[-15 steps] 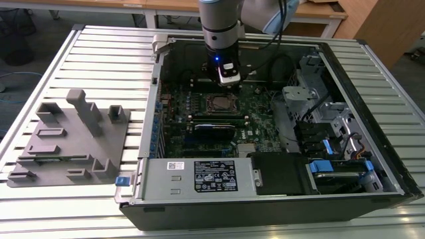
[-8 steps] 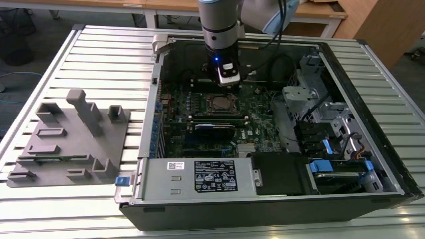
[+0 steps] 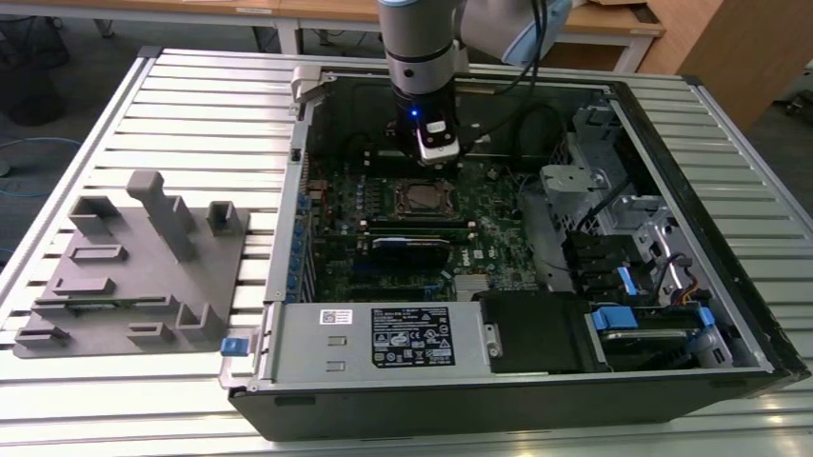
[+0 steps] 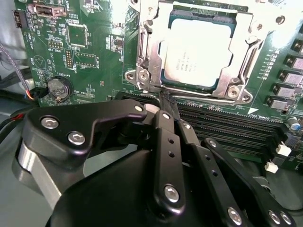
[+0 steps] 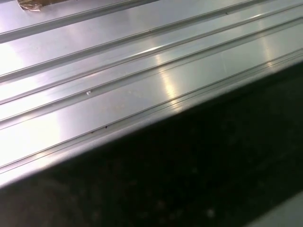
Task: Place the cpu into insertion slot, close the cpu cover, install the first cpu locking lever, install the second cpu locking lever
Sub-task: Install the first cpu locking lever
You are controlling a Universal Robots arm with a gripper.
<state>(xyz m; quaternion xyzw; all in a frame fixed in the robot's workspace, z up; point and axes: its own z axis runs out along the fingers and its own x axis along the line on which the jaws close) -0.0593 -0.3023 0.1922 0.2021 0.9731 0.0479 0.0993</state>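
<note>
A robot arm reaches down into an open computer case [image 3: 711, 314] lying on a slatted metal table [image 3: 190, 105], its gripper [image 3: 436, 157] hanging just above the green board [image 3: 496, 257] at the socket's far edge. In the second wrist view the gripper [image 4: 166, 101] has its black fingers [image 4: 165, 137] pinched together, tips meeting by a thin dark lever [image 4: 163, 98] at the socket's near edge, though whether they grasp it cannot be told. The cpu [image 4: 198, 52] sits flat in the slot [image 4: 227, 21], its silvery top showing through the window of the cover [image 4: 151, 52], which lies closed over it. Long black memory slots [image 4: 227, 127] run just beside the fingers, leaving little room on that side. At the exterior view's left a grey fixture block [image 3: 128, 276] stands right beside the case, close to its left side. The first wrist view shows ribbed table surface [image 5: 118, 71] meeting the case's dark edge [image 5: 189, 165].
</note>
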